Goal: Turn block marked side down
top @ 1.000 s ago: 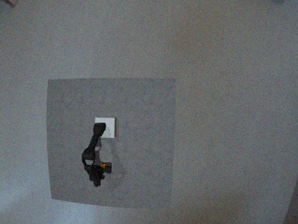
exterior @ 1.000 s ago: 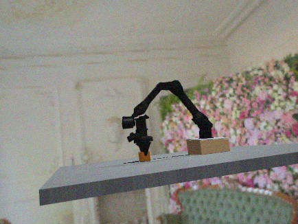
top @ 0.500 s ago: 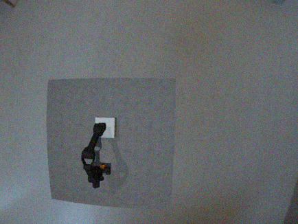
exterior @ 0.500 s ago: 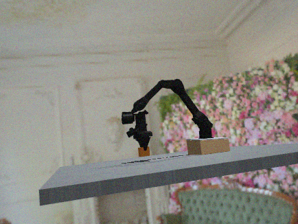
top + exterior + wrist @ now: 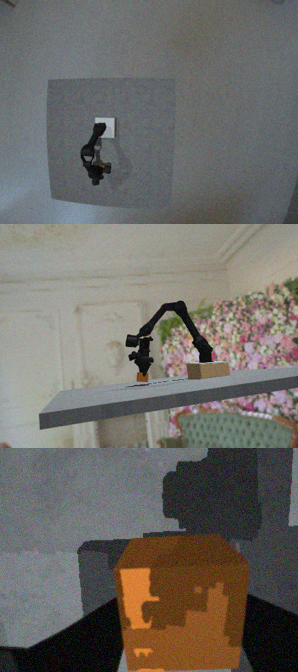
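The orange block (image 5: 102,165) (image 5: 142,377) (image 5: 182,620) is between the fingers of my gripper (image 5: 144,374) (image 5: 179,601). The gripper is shut on it, with one black finger against each side in the wrist view. In the exterior view the block hangs a little above the table (image 5: 103,396) (image 5: 147,103), with the gripper pointing down. The wrist view shows two orange faces with bright and dark patches of light. No clear mark shows on them. The underside and the far faces are hidden, so where the marked side is cannot be told.
The arm's base stands on a box (image 5: 110,132) (image 5: 209,370) with a white top and tan sides. The front corner of the table shows at the lower left in the exterior view. The arm's shadow lies on the table beside it.
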Robot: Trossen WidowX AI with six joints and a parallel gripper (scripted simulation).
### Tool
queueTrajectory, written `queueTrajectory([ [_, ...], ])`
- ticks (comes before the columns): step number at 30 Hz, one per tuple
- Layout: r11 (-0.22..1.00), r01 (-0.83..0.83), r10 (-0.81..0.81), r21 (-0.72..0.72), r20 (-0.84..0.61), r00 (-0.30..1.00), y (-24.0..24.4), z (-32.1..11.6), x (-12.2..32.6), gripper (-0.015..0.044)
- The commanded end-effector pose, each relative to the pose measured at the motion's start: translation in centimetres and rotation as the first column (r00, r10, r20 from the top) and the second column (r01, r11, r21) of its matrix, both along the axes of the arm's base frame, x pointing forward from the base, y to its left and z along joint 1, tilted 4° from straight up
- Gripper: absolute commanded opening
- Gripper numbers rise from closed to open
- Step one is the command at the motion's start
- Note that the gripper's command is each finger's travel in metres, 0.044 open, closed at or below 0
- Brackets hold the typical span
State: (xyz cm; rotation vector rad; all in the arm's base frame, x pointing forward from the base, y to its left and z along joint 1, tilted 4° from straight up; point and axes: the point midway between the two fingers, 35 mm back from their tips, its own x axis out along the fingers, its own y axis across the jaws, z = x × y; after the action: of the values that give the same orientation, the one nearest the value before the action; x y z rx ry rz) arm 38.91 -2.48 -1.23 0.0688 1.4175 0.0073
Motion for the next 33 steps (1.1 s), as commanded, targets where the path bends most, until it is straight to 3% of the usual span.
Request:
queueTrajectory([
  [1,1.000,0.010,-0.010,0.001,0.076,0.997,0.0,0.2,0.1,0.0000],
  [19,1.000,0.024,-0.021,-0.004,0.333,0.943,0.1,0.4,-0.6,0.0000],
  [33,0.999,0.031,-0.025,-0.007,0.431,0.902,0.1,-1.1,0.1,0.0000],
])
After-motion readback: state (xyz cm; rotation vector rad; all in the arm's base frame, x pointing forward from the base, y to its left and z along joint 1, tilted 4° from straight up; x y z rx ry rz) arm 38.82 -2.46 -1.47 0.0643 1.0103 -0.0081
